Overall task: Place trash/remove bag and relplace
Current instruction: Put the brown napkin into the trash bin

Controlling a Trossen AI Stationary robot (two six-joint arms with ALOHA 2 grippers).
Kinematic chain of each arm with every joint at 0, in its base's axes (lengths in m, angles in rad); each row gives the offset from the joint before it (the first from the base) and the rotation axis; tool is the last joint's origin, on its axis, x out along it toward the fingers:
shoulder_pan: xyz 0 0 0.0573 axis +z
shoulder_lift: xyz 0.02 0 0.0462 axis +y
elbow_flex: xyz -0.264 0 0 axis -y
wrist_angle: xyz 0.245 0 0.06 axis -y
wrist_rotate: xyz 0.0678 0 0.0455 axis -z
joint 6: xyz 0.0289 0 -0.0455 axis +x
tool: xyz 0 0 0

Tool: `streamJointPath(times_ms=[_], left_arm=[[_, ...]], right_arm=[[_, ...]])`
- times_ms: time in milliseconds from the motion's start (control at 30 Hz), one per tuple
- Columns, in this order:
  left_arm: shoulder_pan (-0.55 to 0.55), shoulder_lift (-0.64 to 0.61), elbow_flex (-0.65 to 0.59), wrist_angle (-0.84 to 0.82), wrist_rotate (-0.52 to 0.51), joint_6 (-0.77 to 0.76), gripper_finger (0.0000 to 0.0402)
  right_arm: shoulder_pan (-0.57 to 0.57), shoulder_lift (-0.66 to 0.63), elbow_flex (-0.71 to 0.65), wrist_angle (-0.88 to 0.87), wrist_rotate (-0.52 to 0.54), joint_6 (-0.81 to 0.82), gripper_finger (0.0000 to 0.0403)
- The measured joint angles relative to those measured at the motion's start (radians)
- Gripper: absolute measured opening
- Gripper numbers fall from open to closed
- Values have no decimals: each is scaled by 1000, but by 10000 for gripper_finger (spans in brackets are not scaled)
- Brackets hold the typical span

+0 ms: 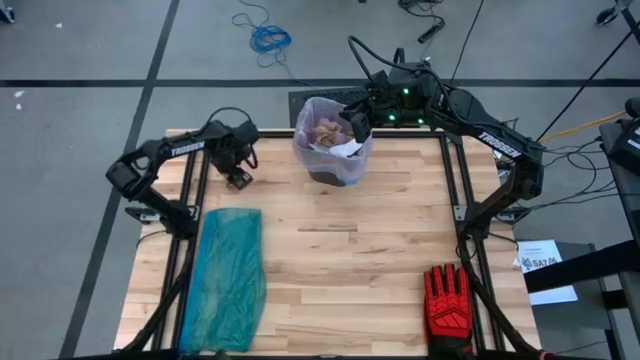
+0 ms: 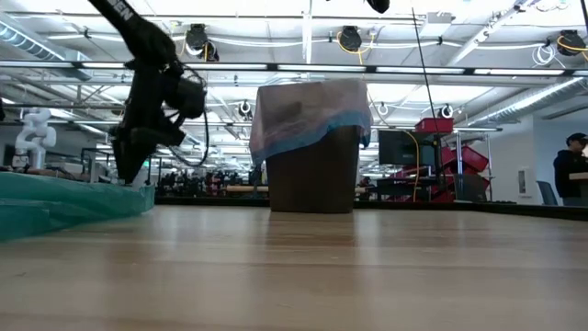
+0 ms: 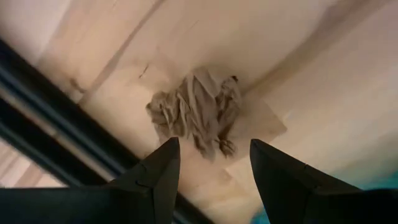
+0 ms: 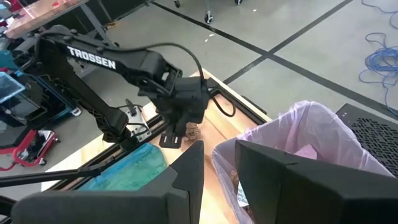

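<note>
**Operator:** Where's the trash, and which way does it lie?

**Spotter:** Your loose piece is a crumpled wad of brown paper on the wooden table, far left, right under your left gripper. It's a lump with no clear long axis. The rest of the trash, brown wads and white scraps, already sits in the bin at the far middle of the table. The bin stands upright, its pinkish-lavender bag opening upward, with the blue drawstring rim folded down over the outside.

**Operator:** And my arms?

**Spotter:** Your left arm reaches in from the far left, elbow out, wrist bent down. The left gripper's fingers are apart, held above the wad without touching it. Your right arm stretches from the right side across to the bin, and your right gripper hangs over the bin's right rim, above the bag's mouth. Its fingers stand slightly apart with nothing between them.

**Operator:** What else is around?

**Spotter:** A teal-green plastic bag lies flat along the near left of the table, long axis running near to far. A red-and-black work glove lies at the near right, fingers pointing far. Beyond the table you've got grey floor with a blue cable, and a person stands at the room's far right.
</note>
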Motion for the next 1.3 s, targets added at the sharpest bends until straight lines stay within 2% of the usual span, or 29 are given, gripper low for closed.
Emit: streamJointPath(times_ms=[133, 200, 300, 367, 500, 600, 767, 1000, 1133, 1300], left_arm=[[20, 1, -92, 122, 1, 8, 190], [29, 8, -116, 129, 5, 13, 188], [32, 11, -129, 142, 82, -5, 169], [32, 6, -130, 157, 169, -54, 135], [33, -18, -121, 206, 313, -75, 27], [32, -45, -95, 203, 378, -98, 12], [32, -157, 1, 179, 412, -154, 5], [32, -312, 244, 268, 512, -273, 2], [7, -319, 380, 371, 538, -373, 2], [-63, -254, 484, 542, 560, -468, 1]], right_arm=[[0, 0, 0, 0, -1, 0, 84], [0, 0, 0, 0, -1, 1, 84], [0, 0, 0, 1, -1, 0, 84], [0, 0, 0, 1, -1, 1, 84], [5, 0, 0, 0, 0, 7, 84], [7, 0, 0, 0, -1, 8, 84], [7, 0, 0, -1, -1, 2, 84], [-7, 0, 0, -15, -2, -23, 84], [-38, 0, 0, -21, 0, -62, 84], [-87, 0, 0, -21, -1, -97, 84]])
